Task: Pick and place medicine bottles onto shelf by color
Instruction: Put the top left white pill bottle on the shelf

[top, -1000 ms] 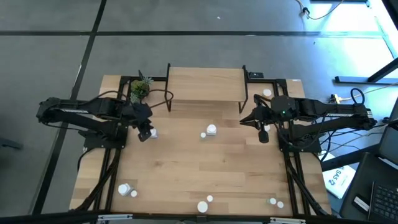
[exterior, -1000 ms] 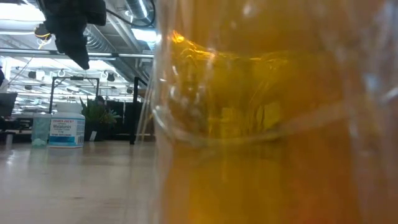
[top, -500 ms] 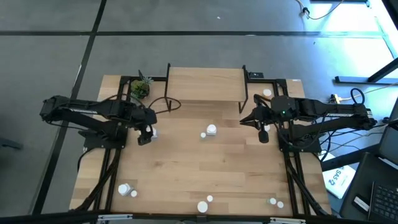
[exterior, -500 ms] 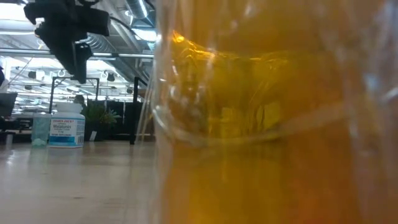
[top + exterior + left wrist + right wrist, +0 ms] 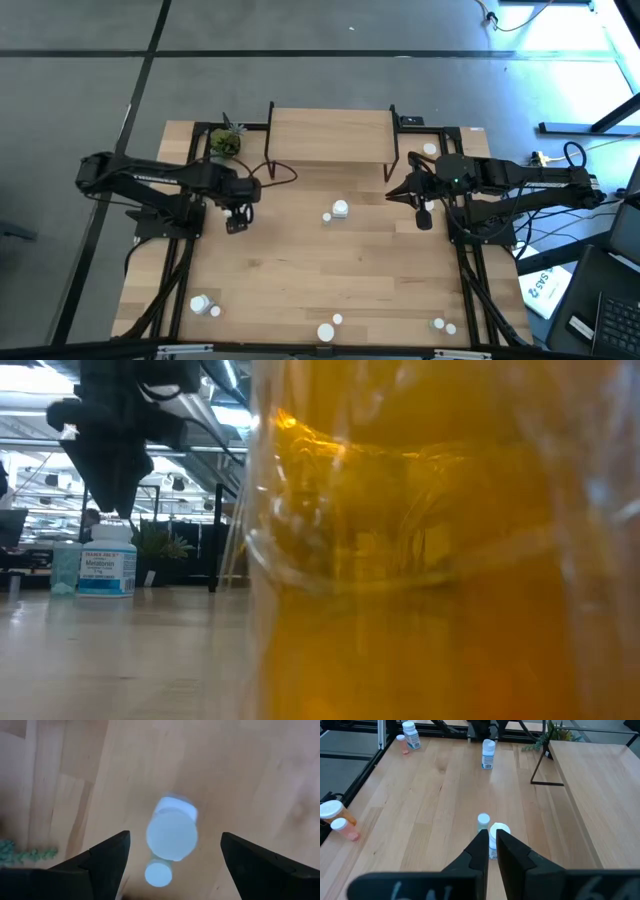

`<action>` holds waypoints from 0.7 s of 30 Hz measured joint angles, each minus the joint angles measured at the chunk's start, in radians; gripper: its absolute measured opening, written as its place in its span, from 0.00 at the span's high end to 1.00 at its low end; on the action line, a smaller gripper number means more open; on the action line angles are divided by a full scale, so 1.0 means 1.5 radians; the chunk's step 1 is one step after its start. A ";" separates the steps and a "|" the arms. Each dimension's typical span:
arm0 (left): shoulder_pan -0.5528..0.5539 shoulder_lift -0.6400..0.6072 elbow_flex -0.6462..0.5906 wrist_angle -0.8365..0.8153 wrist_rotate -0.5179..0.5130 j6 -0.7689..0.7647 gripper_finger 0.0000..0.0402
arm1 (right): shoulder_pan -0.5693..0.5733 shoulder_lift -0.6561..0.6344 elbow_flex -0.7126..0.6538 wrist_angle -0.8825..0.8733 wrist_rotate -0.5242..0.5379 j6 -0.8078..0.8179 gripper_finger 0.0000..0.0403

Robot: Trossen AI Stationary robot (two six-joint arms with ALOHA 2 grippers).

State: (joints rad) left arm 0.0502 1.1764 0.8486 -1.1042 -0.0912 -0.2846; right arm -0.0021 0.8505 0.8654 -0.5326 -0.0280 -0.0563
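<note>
A white medicine bottle with a white cap stands upright on the table, and a tiny pale bottle stands right beside it. My left gripper hangs above them, pointing down and open. Its fingers stand wide on either side of the white bottle without touching it. The low view shows the same gripper above the labelled bottle. My right gripper waits shut near the shelf's right legs, clear of the white and pale green bottles ahead of it. The shelf stands at the far middle.
A potted plant stands by the shelf's left legs. Bottle pairs stand mid-table, near left, near middle and near right. An orange bottle fills most of the low view. Bare wood lies between them.
My left gripper has sunk toward the white bottle, shifted a little toward the table's right edge and turned about its own axis. No bottle has moved.
</note>
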 joint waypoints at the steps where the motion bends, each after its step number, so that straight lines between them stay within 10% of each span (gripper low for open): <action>1: 0.006 0.005 0.000 0.000 0.002 0.000 0.24 | 0.000 0.000 0.000 0.000 0.000 0.000 0.90; 21: 0.054 0.108 -0.003 0.008 0.038 0.021 0.24 | 0.000 0.000 0.000 0.000 0.000 -0.001 0.90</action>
State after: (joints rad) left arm 0.1307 1.3385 0.8442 -1.0923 -0.0341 -0.2531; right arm -0.0021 0.8505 0.8654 -0.5327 -0.0279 -0.0571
